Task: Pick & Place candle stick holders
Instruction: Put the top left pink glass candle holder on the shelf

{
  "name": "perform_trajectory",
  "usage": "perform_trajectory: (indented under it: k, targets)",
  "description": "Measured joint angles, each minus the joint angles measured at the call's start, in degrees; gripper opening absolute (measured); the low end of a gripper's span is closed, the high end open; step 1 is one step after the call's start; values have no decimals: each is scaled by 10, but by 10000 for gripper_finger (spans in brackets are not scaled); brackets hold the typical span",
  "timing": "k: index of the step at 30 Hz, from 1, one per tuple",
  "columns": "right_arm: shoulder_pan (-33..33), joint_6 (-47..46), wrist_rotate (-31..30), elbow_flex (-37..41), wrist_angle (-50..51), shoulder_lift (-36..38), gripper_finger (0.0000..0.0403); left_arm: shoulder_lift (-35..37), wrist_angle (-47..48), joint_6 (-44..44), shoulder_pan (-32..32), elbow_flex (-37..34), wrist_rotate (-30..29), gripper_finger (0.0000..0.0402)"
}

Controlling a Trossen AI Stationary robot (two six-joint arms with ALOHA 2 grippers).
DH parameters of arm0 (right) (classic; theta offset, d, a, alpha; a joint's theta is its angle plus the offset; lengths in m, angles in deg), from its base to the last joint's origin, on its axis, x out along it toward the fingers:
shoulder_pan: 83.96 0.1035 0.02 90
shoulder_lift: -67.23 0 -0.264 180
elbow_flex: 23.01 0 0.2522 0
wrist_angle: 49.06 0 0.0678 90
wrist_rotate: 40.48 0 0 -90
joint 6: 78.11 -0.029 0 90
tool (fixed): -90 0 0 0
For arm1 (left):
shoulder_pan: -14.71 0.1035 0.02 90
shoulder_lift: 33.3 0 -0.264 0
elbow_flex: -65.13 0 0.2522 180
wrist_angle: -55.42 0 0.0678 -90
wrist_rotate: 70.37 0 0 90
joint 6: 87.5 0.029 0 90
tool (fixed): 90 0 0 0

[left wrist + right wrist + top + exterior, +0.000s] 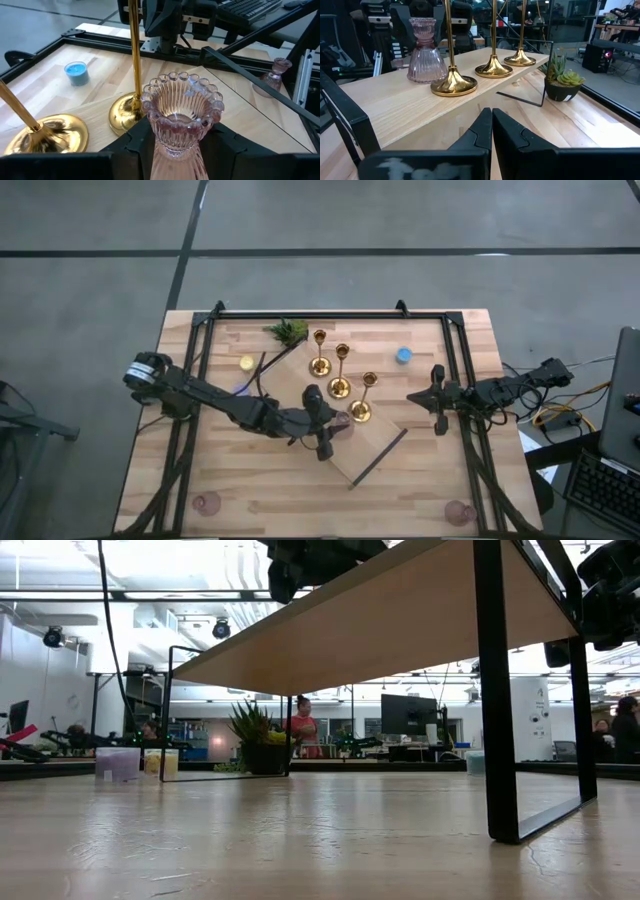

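- The left gripper holds a pink glass cup between its fingers; the jaws are closed only as far as the cup's ribbed waist permits, and the cup stands upright, its long axis vertical.
- The cup is over the raised wooden shelf, just beside the nearest gold candlestick. Two more gold candlesticks continue the row toward the plant sprig.
- I judge that the coming move is to put the cup down, so the small gap to that gold base matters most.
- The left arm reaches far across the table, stretched low toward the shelf.
- The right gripper waits with fingers pressed together, empty, at the shelf's right side.
- Two other pink cups stand near the front corners.
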Motion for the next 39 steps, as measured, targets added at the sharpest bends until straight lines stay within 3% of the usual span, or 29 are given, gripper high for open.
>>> perform_trajectory:
  k: [23, 39]
  targets:
    - [0, 0, 0, 0, 0, 0, 8, -35, -59, 12, -1, 1, -2, 144]
    - [0, 0, 0, 0, 0, 0, 8, -33, -62, 8, -3, 1, 29, 145]
